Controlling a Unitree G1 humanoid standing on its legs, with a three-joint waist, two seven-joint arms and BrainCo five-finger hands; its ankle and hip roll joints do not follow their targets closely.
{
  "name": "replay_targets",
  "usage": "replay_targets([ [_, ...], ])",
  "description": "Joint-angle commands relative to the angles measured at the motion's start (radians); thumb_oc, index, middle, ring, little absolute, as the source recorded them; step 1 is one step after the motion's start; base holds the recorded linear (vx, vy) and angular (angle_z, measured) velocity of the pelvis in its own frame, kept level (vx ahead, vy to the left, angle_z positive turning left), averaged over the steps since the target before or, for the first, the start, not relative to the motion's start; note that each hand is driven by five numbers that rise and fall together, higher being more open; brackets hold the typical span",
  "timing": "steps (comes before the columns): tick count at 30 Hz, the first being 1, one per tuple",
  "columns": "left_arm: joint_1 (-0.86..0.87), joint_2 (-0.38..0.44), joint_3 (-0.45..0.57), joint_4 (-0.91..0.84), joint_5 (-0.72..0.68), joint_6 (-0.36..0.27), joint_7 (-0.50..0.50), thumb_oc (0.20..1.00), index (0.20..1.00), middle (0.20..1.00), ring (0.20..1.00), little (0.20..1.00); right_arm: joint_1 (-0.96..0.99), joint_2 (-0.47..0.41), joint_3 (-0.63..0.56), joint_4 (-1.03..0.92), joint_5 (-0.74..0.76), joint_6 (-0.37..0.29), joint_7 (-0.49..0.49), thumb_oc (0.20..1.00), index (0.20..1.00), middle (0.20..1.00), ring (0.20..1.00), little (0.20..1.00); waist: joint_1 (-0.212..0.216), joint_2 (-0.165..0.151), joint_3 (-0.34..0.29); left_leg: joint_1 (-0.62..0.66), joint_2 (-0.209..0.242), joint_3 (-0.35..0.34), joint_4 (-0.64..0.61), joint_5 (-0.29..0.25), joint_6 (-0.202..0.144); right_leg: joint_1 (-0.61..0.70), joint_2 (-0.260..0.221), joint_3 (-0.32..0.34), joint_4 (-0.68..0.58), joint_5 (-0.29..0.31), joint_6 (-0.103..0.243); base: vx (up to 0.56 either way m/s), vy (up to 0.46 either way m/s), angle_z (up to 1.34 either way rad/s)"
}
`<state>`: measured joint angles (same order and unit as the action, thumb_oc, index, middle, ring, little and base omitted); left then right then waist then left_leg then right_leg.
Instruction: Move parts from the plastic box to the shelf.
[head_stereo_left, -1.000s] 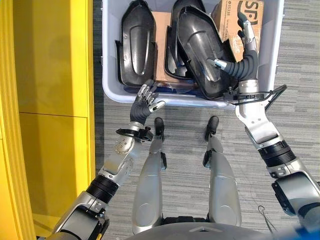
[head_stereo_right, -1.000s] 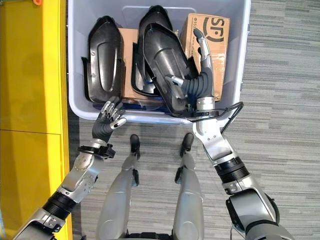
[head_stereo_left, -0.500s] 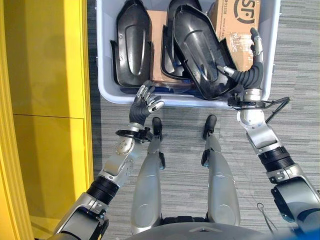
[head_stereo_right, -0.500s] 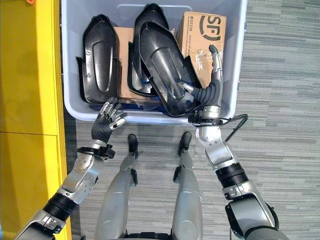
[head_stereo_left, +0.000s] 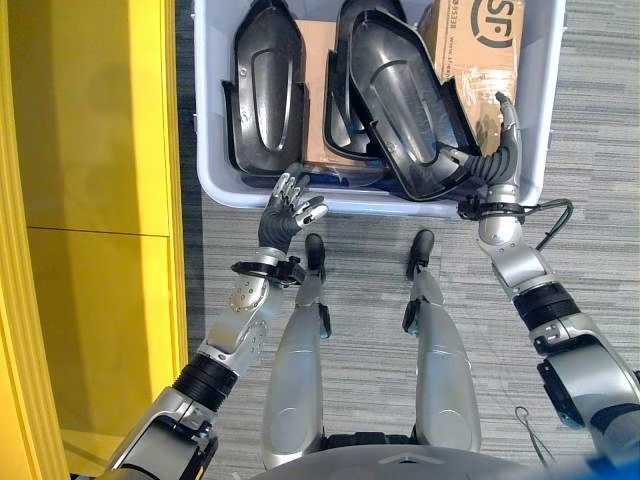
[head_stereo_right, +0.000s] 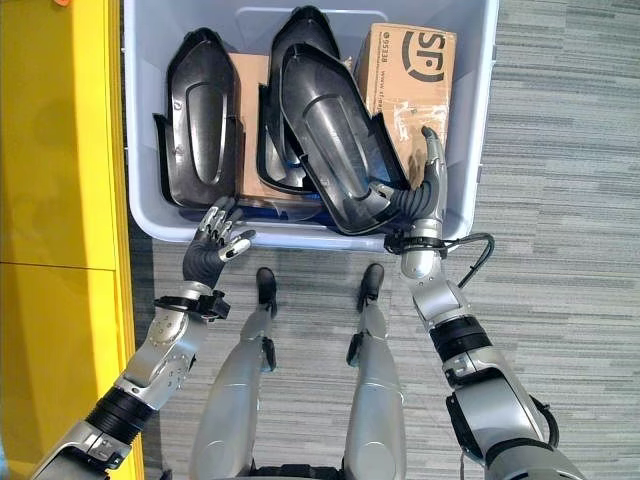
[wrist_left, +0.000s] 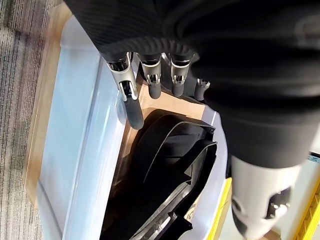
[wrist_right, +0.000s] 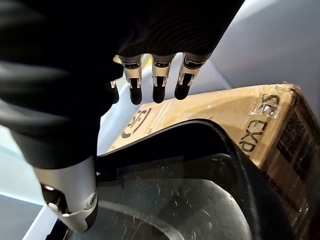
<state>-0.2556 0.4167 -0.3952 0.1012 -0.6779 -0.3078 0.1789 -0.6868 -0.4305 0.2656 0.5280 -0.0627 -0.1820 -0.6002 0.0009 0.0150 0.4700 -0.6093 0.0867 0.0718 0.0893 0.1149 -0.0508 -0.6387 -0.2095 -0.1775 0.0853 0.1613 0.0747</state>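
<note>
Right hand (head_stereo_right: 428, 190) lowered, grip still open

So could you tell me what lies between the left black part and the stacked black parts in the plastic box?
A brown cardboard box, standing in the gap between the left black part and the stacked black parts, as the right eye view shows.
</note>
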Motion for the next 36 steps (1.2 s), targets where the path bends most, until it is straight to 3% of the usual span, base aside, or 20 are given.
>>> replay_targets([
  [1,0.047,0.019,-0.012,-0.065,0.011,-0.051,-0.011,1.0,1.0,1.0,1.0,1.0,-0.062,-0.023,0.032,0.019,0.007,-0.015,-0.006,1.0,1.0,1.0,1.0,1.0,0.032,0.009,-0.033,-0.031,0.03,-0.015,0.077,-0.073,-0.018,0.024,-0.057,0.021,0.084,-0.085,0.075,0.0,0.0,0.0],
  [12,0.031,0.028,-0.033,-0.07,-0.004,-0.054,-0.019,1.0,1.0,1.0,1.0,1.0,-0.221,-0.023,0.114,0.313,0.037,0.02,0.017,1.0,1.0,1.0,1.0,1.0,0.061,0.024,-0.024,-0.041,0.025,-0.026,0.078,-0.07,-0.013,0.015,-0.058,0.017,0.096,-0.09,0.072,0.0,0.0,0.0],
  [21,0.014,0.029,-0.065,-0.071,-0.014,-0.049,-0.03,1.0,1.0,1.0,1.0,1.0,-0.312,0.038,0.198,0.637,0.098,0.058,0.105,1.0,1.0,1.0,1.0,1.0,0.09,0.041,-0.015,-0.039,0.021,-0.033,0.072,-0.062,-0.01,0.016,-0.061,0.006,0.106,-0.093,0.069,0.0,0.0,0.0],
  [23,0.009,0.03,-0.072,-0.073,-0.016,-0.045,-0.036,1.0,1.0,1.0,1.0,1.0,-0.315,0.044,0.198,0.716,0.115,0.075,0.133,0.583,0.583,0.583,0.583,0.583,0.099,0.047,-0.014,-0.037,0.019,-0.035,0.072,-0.061,-0.01,0.02,-0.064,0.003,0.107,-0.093,0.07,0.0,0.0,0.0],
  [24,0.009,0.03,-0.074,-0.073,-0.017,-0.042,-0.039,1.0,1.0,1.0,1.0,1.0,-0.316,0.044,0.195,0.735,0.121,0.08,0.141,0.473,0.473,0.473,0.473,0.473,0.102,0.05,-0.013,-0.036,0.019,-0.037,0.073,-0.061,-0.01,0.021,-0.066,0.001,0.109,-0.094,0.071,-0.01,0.001,0.04],
  [25,0.009,0.029,-0.075,-0.073,-0.017,-0.039,-0.045,1.0,1.0,1.0,1.0,1.0,-0.317,0.044,0.193,0.757,0.126,0.085,0.152,0.2,0.2,0.2,0.2,0.2,0.105,0.052,-0.012,-0.034,0.018,-0.037,0.072,-0.061,-0.009,0.023,-0.066,-0.001,0.109,-0.093,0.071,-0.01,0.004,0.05],
  [36,0.001,0.016,-0.071,-0.06,-0.004,-0.032,-0.051,1.0,1.0,1.0,1.0,1.0,-0.264,0.036,0.228,0.726,0.059,0.098,0.152,0.2,0.2,0.2,0.2,0.2,0.099,0.043,-0.016,-0.015,0.017,-0.034,0.067,-0.061,-0.009,0.043,-0.067,0.0,0.101,-0.089,0.072,0.0,0.003,0.02],
])
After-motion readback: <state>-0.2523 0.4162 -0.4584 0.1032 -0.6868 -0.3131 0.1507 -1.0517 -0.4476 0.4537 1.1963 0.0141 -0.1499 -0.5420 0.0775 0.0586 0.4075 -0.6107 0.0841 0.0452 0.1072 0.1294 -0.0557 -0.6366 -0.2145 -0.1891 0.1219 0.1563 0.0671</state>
